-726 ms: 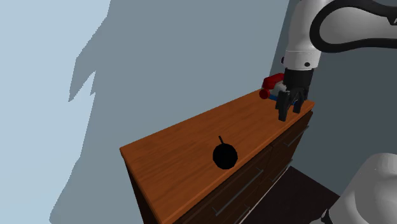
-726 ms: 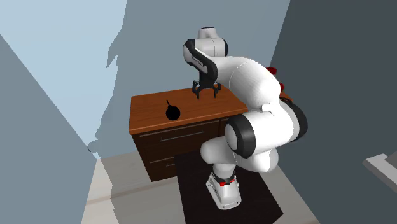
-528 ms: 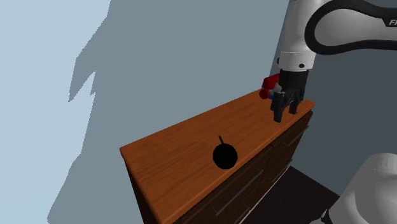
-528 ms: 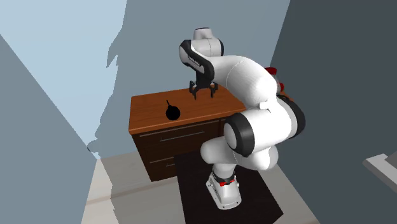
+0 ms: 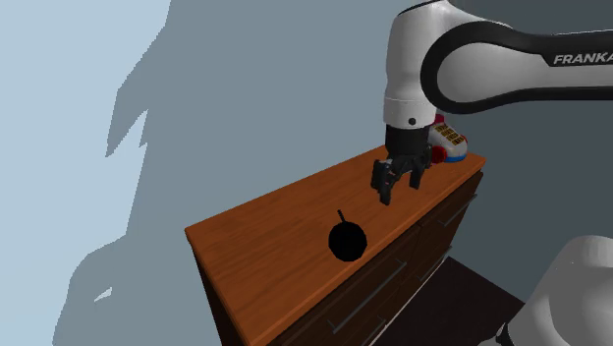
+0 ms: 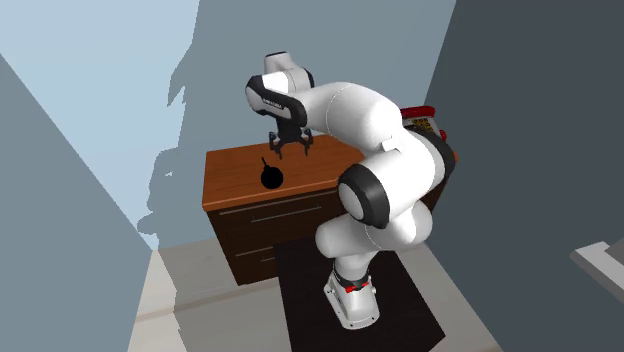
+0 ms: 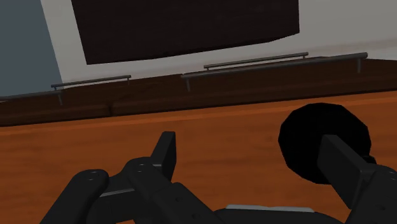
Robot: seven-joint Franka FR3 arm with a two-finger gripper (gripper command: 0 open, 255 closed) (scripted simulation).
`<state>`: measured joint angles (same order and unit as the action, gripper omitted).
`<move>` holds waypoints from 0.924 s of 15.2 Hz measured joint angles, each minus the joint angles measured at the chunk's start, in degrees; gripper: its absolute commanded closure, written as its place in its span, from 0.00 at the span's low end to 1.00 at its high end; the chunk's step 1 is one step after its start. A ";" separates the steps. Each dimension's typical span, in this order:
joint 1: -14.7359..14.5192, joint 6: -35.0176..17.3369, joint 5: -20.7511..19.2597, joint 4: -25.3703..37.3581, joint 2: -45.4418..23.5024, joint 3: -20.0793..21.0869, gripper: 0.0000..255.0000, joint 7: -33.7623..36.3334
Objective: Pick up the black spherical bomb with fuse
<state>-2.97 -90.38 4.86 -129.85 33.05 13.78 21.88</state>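
Above the wooden dresser top [image 5: 257, 224] we see our gripper [image 5: 398, 182], fingers apart and empty; in the shoulder view the black bomb [image 5: 346, 242] rests at its seven o'clock.

A brown wooden dresser [image 5: 265, 231] stands by the grey-blue wall [image 5: 246, 88]. Its dark drawers have thin bar handles [image 6: 285, 213]. A red and white toy [image 5: 450, 141] sits at one end. A dark stand rests on the floor.
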 measured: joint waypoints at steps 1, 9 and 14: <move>-0.05 -1.25 -0.05 0.52 -1.68 1.43 0.00 1.69; -0.27 -5.96 -3.14 9.11 -15.37 11.99 0.00 15.92; -0.36 -9.26 -3.50 6.93 -16.61 12.81 0.00 17.18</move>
<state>-3.33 -99.64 1.37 -122.92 16.44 26.60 39.06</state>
